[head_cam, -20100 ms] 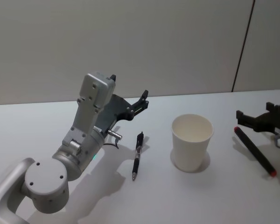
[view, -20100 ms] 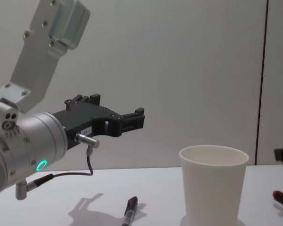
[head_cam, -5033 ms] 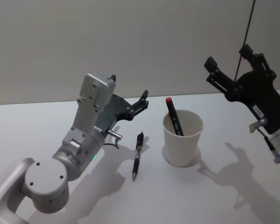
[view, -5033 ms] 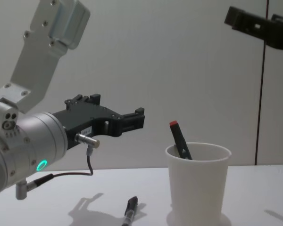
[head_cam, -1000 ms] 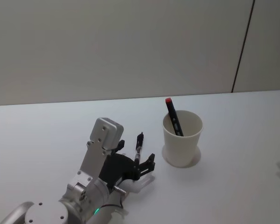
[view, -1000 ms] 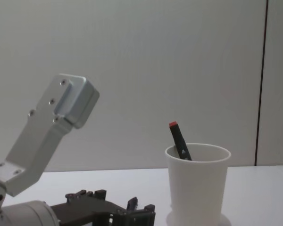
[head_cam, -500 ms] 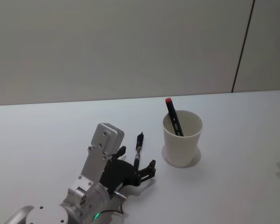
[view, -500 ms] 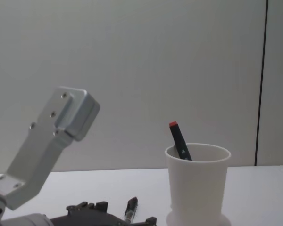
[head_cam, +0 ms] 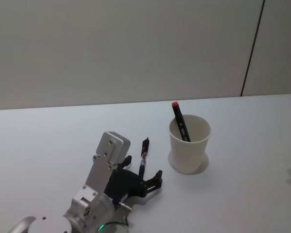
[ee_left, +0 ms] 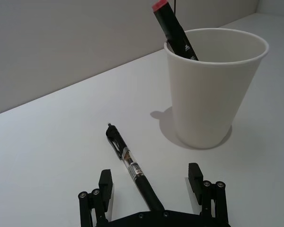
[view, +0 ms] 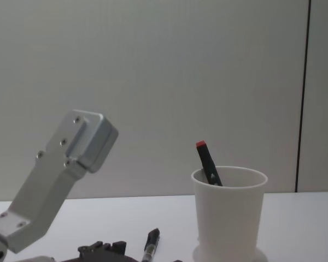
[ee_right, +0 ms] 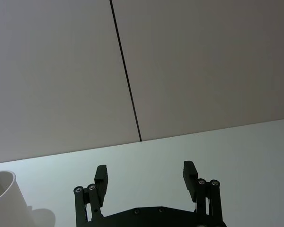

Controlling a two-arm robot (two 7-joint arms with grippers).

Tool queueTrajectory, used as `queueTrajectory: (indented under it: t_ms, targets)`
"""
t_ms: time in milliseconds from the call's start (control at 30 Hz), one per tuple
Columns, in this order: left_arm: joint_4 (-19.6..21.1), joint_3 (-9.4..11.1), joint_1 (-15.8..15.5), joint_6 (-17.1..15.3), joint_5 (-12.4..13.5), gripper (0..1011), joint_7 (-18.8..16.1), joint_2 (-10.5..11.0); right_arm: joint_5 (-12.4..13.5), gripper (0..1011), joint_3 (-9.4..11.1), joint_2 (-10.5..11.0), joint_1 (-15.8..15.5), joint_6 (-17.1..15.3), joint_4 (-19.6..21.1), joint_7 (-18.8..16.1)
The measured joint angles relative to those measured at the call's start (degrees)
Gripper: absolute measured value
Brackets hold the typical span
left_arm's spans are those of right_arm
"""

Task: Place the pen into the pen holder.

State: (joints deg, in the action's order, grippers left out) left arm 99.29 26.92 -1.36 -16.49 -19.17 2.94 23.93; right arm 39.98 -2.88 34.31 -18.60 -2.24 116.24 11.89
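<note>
Nearest, at 7 o'clock in the head view: left gripper (ee_left: pixel 150 176), low over the surface (head_cam: pixel 48 141), fingers spread apart on either side of the near end of a black pen (ee_left: pixel 131 165), clamped on nothing. Black pen lying flat on the surface, pointing toward 12 o'clock, outside the cup.

Just beyond, at about 2 o'clock from the pen: pen holder (ee_left: pixel 213 94), a white paper cup, upright, near the pen but not touching it. Inside it: a red-capped pen (ee_left: pixel 173 28), leaning on the rim, cap poking above.

Off toward 3 o'clock of the cup: right gripper (ee_right: pixel 146 169), fingers apart and empty, above the surface, with the cup's edge at a corner of its wrist view.

Judged partway done: one pen housed, the black one not yet gripped, lifted or dropped in.

Surface plain white and matte. Farthest back: pale grey wall (head_cam: pixel 111 48), with a thin dark vertical seam (head_cam: pixel 252 48) at 1 o'clock.
</note>
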Motion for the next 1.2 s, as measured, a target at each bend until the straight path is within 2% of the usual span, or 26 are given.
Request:
queueTrajectory:
  t_ms: [633,1200]
  targets:
    - [-0.16,0.07,0.12,-0.01,0.29,1001,0.18,-0.08,0.0,1002,0.0,0.0,0.0,0.0,0.0,0.0]
    - [0.09,0.1,0.24,0.03,2.28,1001,0.44,0.02,0.0,1002,0.0,0.0,0.0,0.0,0.0,0.0]
